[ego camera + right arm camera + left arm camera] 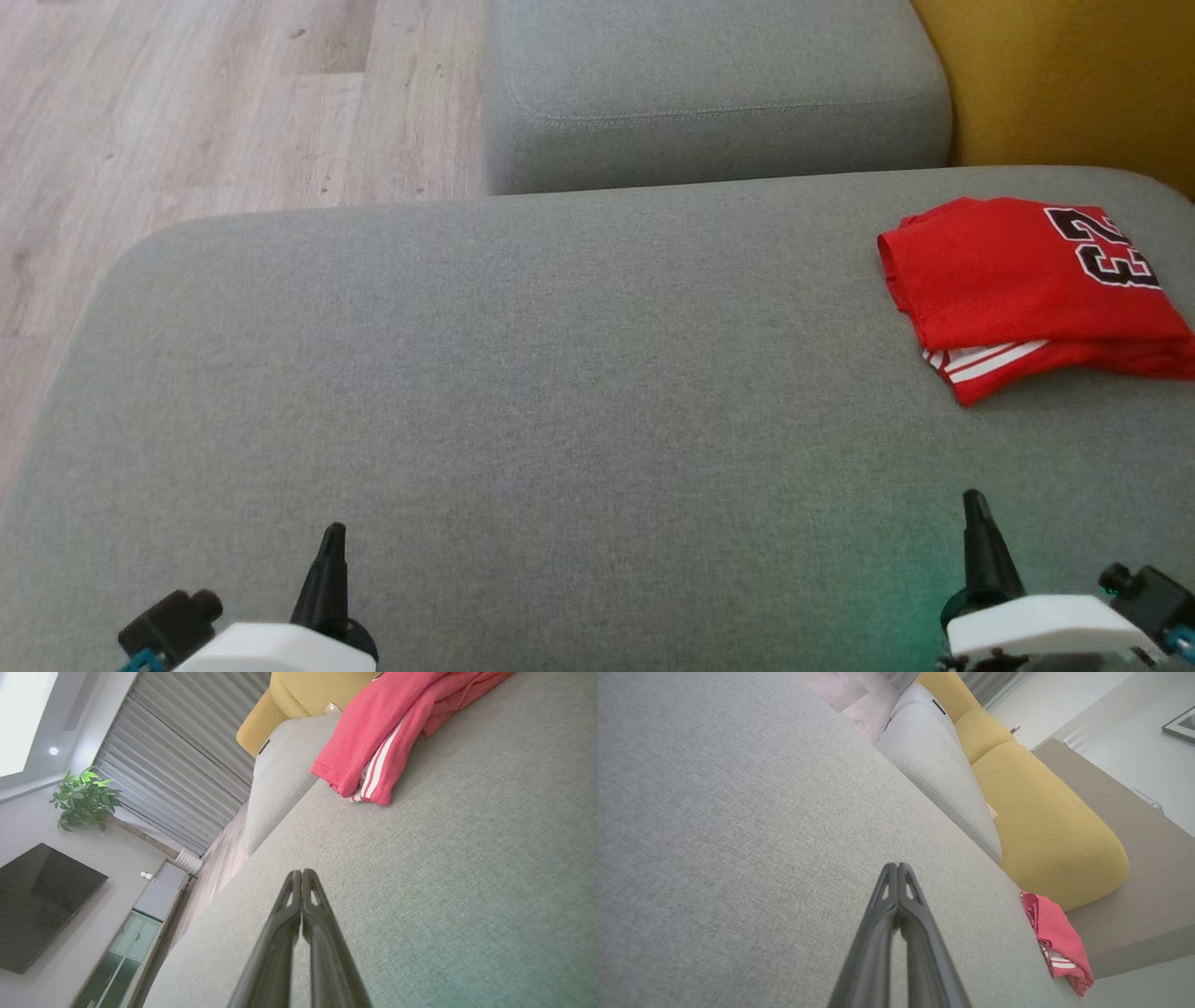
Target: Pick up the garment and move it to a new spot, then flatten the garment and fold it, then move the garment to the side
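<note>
left claw (332, 534), right claw (974, 499) closed, empty; head view, number (1102, 247) on garment (1008, 280); right wrist view, television (42, 905)

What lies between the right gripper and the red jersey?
Just bare grey sofa cushion lies between the right gripper and the red jersey, as the head and right wrist views show.

right claw (302, 873) closed, empty | folded red garment (373, 732) on grey cushion (467, 882)
</note>
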Controlling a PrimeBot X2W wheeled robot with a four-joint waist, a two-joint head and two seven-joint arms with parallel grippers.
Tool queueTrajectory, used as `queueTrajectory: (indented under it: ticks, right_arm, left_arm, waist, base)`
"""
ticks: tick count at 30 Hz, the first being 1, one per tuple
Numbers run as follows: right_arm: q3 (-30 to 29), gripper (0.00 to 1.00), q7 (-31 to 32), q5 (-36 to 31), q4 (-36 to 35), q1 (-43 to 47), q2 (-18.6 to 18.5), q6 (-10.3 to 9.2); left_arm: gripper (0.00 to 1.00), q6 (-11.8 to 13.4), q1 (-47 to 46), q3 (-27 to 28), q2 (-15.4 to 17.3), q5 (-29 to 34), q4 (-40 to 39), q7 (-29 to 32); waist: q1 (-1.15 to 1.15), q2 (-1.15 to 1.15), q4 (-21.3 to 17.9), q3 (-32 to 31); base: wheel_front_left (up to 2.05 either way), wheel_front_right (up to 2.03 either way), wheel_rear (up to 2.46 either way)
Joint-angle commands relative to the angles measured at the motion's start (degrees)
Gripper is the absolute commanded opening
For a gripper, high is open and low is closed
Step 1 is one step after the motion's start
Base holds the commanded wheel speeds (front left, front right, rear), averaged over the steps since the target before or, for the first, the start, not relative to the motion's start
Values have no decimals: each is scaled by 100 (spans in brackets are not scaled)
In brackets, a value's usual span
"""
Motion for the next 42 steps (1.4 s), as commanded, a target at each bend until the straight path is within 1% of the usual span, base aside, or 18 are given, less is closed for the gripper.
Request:
queueTrajectory:
  ticks: [1,42]
  right_arm:
    - [1,0,33,189,-208,-319,-109,19]
    - [-431,0,685,2740,-311,-834,-122,32]
  left_arm:
    - [0,-79,-364,172,91,-182,-150,29]
    - [0,-477,-1041,804,94,-2833,99,673]
  waist:
    - [0,0,-2,10]
    - [-1,0,-54,260]
  base:
    - [0,0,0]
    - [0,0,0]
